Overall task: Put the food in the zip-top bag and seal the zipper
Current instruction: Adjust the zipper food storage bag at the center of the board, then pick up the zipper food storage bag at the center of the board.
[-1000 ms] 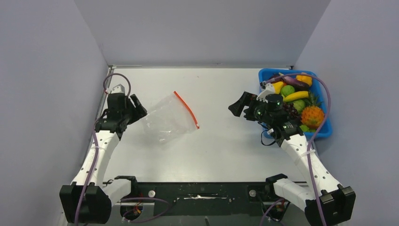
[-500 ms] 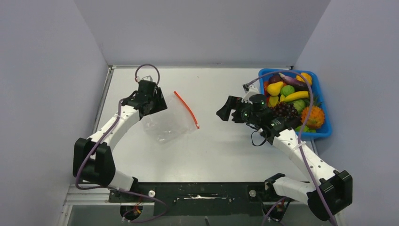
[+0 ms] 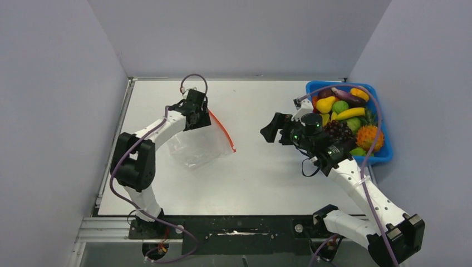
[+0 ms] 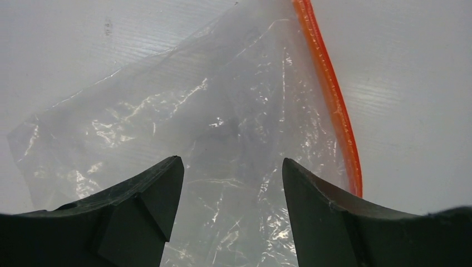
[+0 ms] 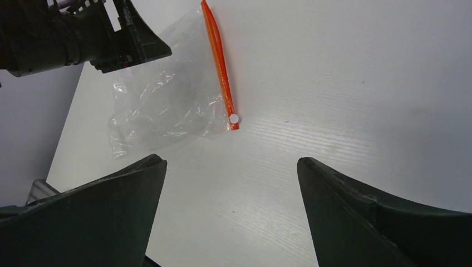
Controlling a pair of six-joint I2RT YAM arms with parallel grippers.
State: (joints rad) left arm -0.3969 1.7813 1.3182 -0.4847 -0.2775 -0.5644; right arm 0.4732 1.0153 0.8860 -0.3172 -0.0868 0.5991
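Observation:
The clear zip-top bag (image 3: 195, 143) lies flat on the white table, left of the middle. Its red zipper (image 3: 221, 130) runs along the right edge and has a white slider tip (image 5: 234, 118) at the near end. My left gripper (image 3: 198, 114) hovers open over the bag's far end, the crinkled plastic (image 4: 211, 128) and the zipper (image 4: 334, 100) showing past its jaws, which hold nothing. My right gripper (image 3: 271, 129) is open and empty over bare table, right of the bag (image 5: 161, 103). The food, with a banana (image 3: 349, 113), grapes (image 3: 337, 129) and a pineapple (image 3: 369, 137), sits in the bin.
A blue bin (image 3: 385, 157) holding the toy fruit stands at the right edge of the table, just behind my right arm. Grey walls close in the table at the left, back and right. The left gripper's body (image 5: 111, 39) shows in the right wrist view.
My left arm has swung from the table's left edge toward the right and now hangs over the bag's far end. My right gripper has shifted slightly left. The bag has not moved.

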